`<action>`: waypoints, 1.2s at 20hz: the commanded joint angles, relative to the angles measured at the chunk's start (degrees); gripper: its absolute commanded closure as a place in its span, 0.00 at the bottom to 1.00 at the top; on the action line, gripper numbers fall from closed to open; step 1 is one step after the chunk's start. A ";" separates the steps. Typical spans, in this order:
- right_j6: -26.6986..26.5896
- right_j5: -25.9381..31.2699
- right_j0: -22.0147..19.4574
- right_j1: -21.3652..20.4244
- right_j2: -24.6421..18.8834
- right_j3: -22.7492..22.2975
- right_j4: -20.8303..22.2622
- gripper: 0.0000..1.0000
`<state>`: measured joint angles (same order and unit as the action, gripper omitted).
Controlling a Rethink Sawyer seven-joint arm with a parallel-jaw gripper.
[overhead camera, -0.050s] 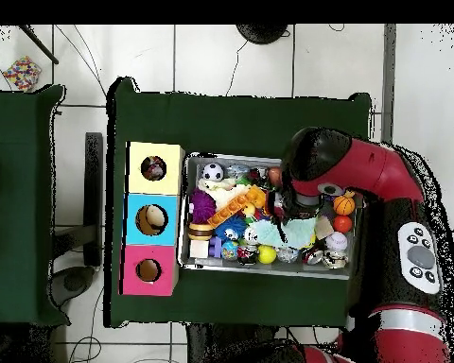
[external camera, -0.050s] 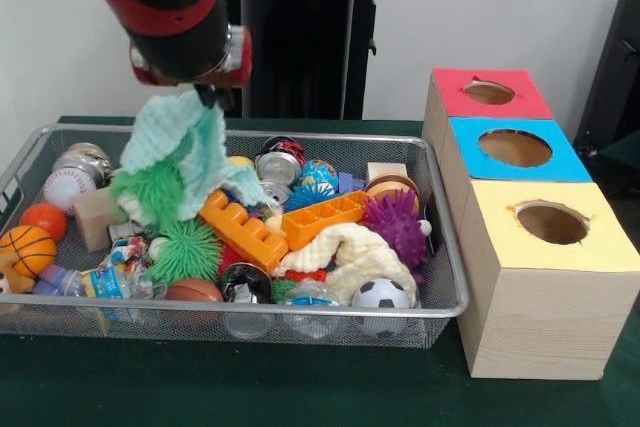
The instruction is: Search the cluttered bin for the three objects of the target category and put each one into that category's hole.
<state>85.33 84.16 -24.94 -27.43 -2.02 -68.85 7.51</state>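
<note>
**Pale green cloth hanging from the gripper above the wire bin**

Gripper (external camera, -0.050s: 207, 94) pinching the top of a pale green knitted cloth (external camera, -0.050s: 178, 147), fingers closed on the fabric and mostly in view above it. Cloth hanging lifted and draping down over a green spiky ball (external camera, -0.050s: 150, 193), at about 10 o'clock within the wire mesh bin (external camera, -0.050s: 440, 292) in the front view. Red and black arm (external camera, -0.050s: 160, 7) reaching down from 12 o'clock; in the overhead view, arm (overhead camera, -0.050s: 349, 170) covering the bin's 2 o'clock part, with the cloth (overhead camera, -0.050s: 295, 232) showing just under it.

Lying around the cloth in the bin: an orange toy brick (external camera, -0.050s: 242, 230) at centre, touching a second orange block (external camera, -0.050s: 322, 220) toward 3 o'clock; a purple spiky ball (external camera, -0.050s: 396, 223) further toward 3 o'clock; a cream cloth (external camera, -0.050s: 352, 252) and a small soccer ball (external camera, -0.050s: 380, 294) at 5 o'clock; another green spiky ball (external camera, -0.050s: 186, 250) at 7 o'clock; a mini basketball (external camera, -0.050s: 25, 249) and a baseball (external camera, -0.050s: 66, 187) at 9 o'clock; a tin can (external camera, -0.050s: 277, 165) at 12 o'clock.

Standing just beside the bin at 3 o'clock, a row of three wooden boxes: red-topped hole (external camera, -0.050s: 489, 93) farthest, blue-topped hole (external camera, -0.050s: 515, 148) in the middle, yellow-topped hole (external camera, -0.050s: 551, 223) nearest. Overhead view showing something inside each hole, too small for identifying.
</note>
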 commanded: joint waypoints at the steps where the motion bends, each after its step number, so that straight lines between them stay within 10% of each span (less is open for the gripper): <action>1: 16.49 1.77 -0.20 1.13 0.88 -6.29 -5.84 1.00; 15: 10.15 -21.27 -2.41 3.67 -2.17 -6.87 -7.91 1.00; 16: 7.65 -21.08 -2.47 3.68 -2.27 -6.84 -7.62 0.00; 24: 6.63 -19.87 -2.28 3.99 -1.85 -6.02 -7.68 0.00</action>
<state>85.33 63.08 -26.64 -25.21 -0.73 -70.28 1.55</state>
